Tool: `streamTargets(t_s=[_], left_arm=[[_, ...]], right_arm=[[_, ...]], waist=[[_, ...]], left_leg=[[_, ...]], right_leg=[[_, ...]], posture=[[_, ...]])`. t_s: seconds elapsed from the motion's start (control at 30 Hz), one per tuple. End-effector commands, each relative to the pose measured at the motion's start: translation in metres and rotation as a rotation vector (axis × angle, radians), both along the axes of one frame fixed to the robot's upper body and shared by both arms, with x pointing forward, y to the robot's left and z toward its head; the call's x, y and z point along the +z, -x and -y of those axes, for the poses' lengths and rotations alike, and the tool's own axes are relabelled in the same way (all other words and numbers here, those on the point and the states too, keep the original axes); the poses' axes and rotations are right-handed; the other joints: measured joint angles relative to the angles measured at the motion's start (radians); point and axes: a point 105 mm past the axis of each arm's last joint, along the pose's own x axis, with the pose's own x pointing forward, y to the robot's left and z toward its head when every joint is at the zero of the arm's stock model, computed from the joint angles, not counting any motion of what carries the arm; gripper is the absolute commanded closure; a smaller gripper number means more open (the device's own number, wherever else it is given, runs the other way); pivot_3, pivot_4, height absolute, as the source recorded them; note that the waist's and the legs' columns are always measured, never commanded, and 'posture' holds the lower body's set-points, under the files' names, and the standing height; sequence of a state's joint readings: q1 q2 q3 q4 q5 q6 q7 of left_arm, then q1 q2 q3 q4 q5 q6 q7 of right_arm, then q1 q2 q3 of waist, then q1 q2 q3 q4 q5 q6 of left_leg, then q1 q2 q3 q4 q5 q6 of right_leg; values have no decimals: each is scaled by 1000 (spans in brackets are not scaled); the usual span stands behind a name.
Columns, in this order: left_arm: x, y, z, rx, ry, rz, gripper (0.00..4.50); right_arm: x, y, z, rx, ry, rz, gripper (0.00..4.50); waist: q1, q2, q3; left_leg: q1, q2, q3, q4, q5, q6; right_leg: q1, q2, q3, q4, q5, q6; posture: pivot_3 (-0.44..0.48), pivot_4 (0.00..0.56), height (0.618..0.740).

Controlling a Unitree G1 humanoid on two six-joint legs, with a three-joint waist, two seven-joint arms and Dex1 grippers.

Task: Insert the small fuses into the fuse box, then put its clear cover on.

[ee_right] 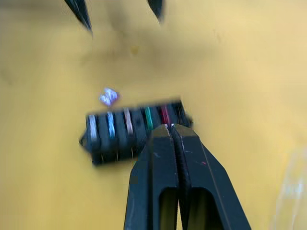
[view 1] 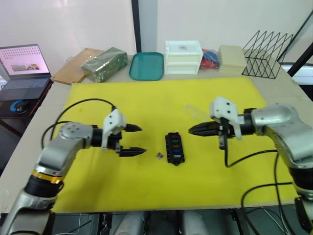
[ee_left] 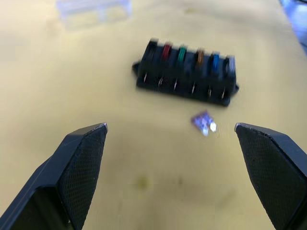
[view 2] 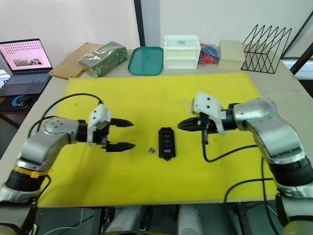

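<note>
Now the yellow surface (view 1: 122, 176) carries the fuse box (view 1: 174, 148) between both arms. The left end effector (view 1: 133, 140) is spread wide, the right end effector (view 1: 193, 130) clenched, empty. A purple fuse (view 1: 160, 155) lies loose beside the box, apparently the last; picking it up comes next. The clear cover (ee_left: 93, 9) waits nearby. No readable writing

Right wrist view: shut right gripper (ee_right: 171, 128) hides part of the fuse box (ee_right: 120, 132); fuses there blurred. Clear cover (ee_left: 93, 10) blurred, cut by the frame edge. Loose purple fuse (view 1: 160, 155) too small for detail.
</note>
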State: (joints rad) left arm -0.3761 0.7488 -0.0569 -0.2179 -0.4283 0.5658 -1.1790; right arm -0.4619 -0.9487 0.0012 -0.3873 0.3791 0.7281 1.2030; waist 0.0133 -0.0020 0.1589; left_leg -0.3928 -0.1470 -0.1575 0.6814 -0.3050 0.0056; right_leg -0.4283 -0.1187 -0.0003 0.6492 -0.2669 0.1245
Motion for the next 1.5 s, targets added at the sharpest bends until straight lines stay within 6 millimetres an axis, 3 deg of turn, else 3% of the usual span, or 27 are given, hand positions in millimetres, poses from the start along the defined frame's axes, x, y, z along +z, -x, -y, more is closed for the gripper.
streamTargets(t_s=[0.03,0.33,0.47,0.67,0.77,0.93,1.13,1.23,1.4,1.5], left_arm=[[8,7,-23,46,-8,17,0],[-5,13,-57,123,-87,1,0],[-5,10,-58,122,-86,6,0],[-10,8,-49,86,-77,-6,0],[-7,5,-36,51,-56,-8,0],[-6,10,-15,-13,16,-115,0],[-13,21,21,-43,194,-470,0],[-11,22,30,-74,229,-585,585],[-25,9,36,21,214,-842,2337],[-26,5,39,42,227,-926,2337]], right_arm=[[16,10,26,-101,10,52,3196],[2,28,85,-306,69,-5,12],[1,31,100,-365,73,-13,12],[-2,36,96,-351,79,-15,12],[3,31,83,-318,62,24,12],[20,28,44,-214,-9,82,12],[37,28,6,-76,-55,137,12],[36,27,-4,-54,-84,129,0],[28,26,-6,-57,-74,122,0],[26,25,-9,-58,-77,128,0]], waist=[[0,0,0],[3,0,0],[1,1,0],[2,1,0],[2,1,0],[-1,1,0],[6,0,1],[6,-1,0],[1,-1,0],[0,-1,0]], left_leg=[[0,0,0,0,0,0],[1,0,0,0,0,0],[1,0,0,0,0,0],[1,1,0,-1,0,0],[1,0,1,0,0,0],[1,1,0,-1,0,0],[1,1,0,0,0,0],[1,0,0,1,0,0],[1,0,0,1,0,0],[1,0,0,1,0,0]], right_leg=[[0,0,0,0,0,0],[2,0,0,-1,0,0],[2,0,0,-1,0,0],[2,0,0,-1,0,0],[2,0,0,-1,0,0],[1,0,0,-1,0,0],[2,0,0,-1,0,0],[3,0,-1,-1,0,0],[1,0,-1,0,0,0],[1,0,-1,0,0,0]], posture=[[0,150,740],[0,150,740],[0,150,740],[0,150,740],[0,150,740],[0,150,740],[0,150,740],[0,150,740],[0,150,740],[0,150,740]])
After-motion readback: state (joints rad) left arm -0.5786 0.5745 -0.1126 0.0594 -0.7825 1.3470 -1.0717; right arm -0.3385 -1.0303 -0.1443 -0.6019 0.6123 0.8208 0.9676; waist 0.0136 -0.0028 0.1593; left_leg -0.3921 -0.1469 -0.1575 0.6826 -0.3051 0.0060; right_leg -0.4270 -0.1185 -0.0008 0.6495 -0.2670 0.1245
